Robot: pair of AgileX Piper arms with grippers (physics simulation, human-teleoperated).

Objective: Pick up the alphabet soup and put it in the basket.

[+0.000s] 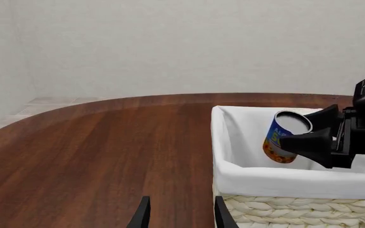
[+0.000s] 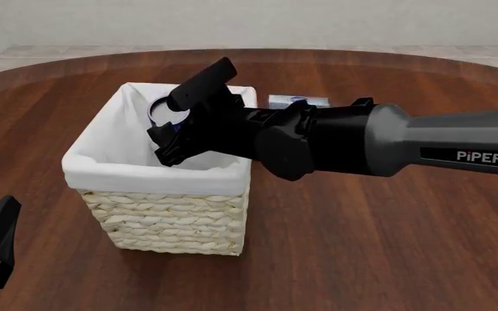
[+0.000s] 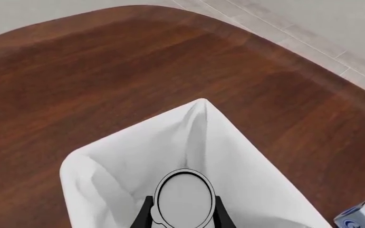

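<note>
Inside the basket's open top, one soup can hangs tilted, clamped between the right gripper's fingers. The right arm reaches in from the right, angled down over the single basket. The left gripper hovers beside it, fingers parted, holding nothing.

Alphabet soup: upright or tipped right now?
Tipped. In the left wrist view the alphabet soup leans, its top facing sideways, clamped by the right gripper over the basket.
</note>
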